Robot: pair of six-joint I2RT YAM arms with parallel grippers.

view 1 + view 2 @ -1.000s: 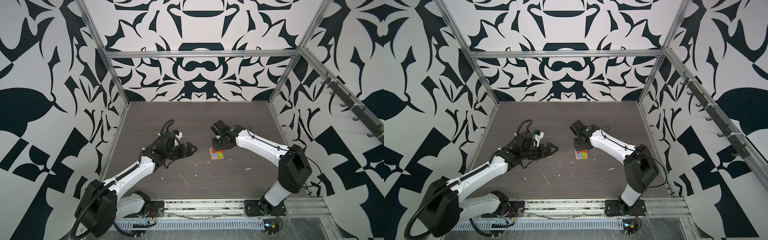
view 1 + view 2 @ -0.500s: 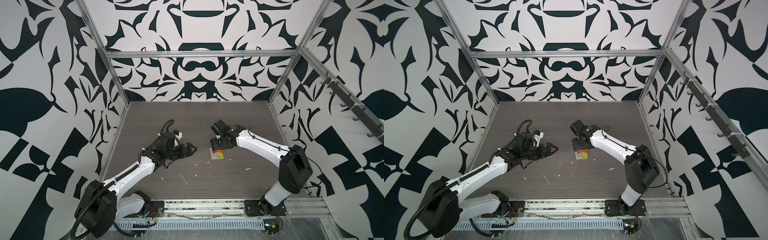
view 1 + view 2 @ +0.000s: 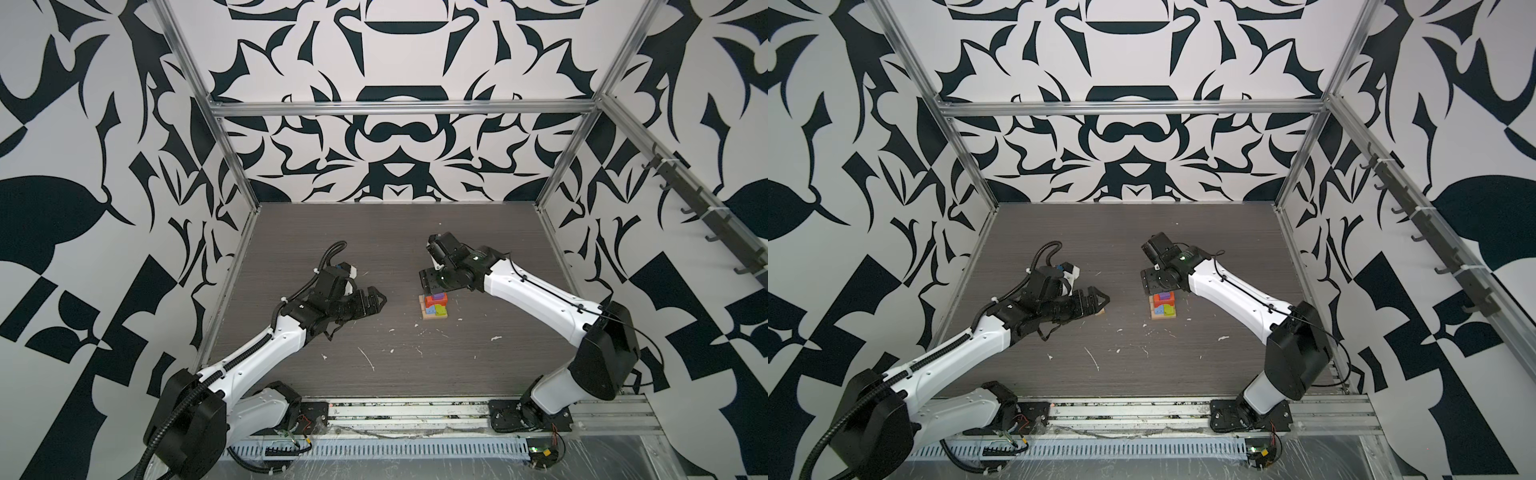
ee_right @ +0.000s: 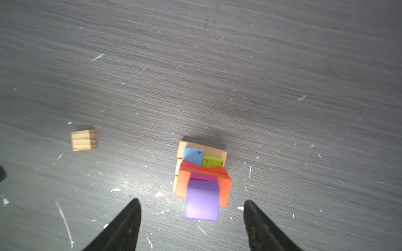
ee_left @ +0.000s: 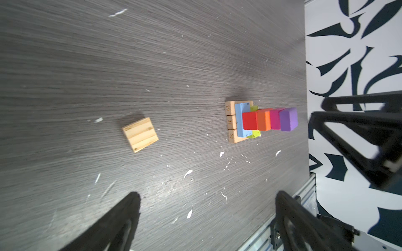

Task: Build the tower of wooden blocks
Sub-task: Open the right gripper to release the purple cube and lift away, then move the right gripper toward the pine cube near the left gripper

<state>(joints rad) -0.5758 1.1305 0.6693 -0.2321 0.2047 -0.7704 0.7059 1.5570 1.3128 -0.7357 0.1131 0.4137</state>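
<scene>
— Where is the small, stacked wood block tower (image 3: 435, 306)?

— It stands upright on the dark grey wood-grain counter (image 3: 374, 249) and shows in both top views. Its foot is three plain tan wooden planks (image 5: 230, 121) laid side by side, with numbers on their ends.

— And above the planks?

— A flat blue block (image 4: 193, 155) and a lime block (image 4: 213, 162) sit next to each other. On them come a red arch (image 4: 202, 168), an orange block (image 4: 225, 189) and a magenta block (image 4: 203, 176). A purple block (image 4: 202, 195) is at the tower's top.

— What about the right claw (image 4: 191, 201)?

— It hangs straight above the tower's top. Its jaws stand apart, one on each side of the purple block, with a gap showing on both sides. It holds nothing.

— And the left claw (image 3: 376, 302)?

— It is well apart from the tower, on the left arm's side of it. It hovers above the counter and points toward the tower. Its jaws are wide and empty.

— Is anything off the tower?

— One plain tan wooden cube (image 5: 140, 134) lies flat on the counter, apart from the tower on that same side. It is just beside the left claw's tips. Small white flecks (image 5: 188, 173) dot the counter near the tower's foot.
</scene>
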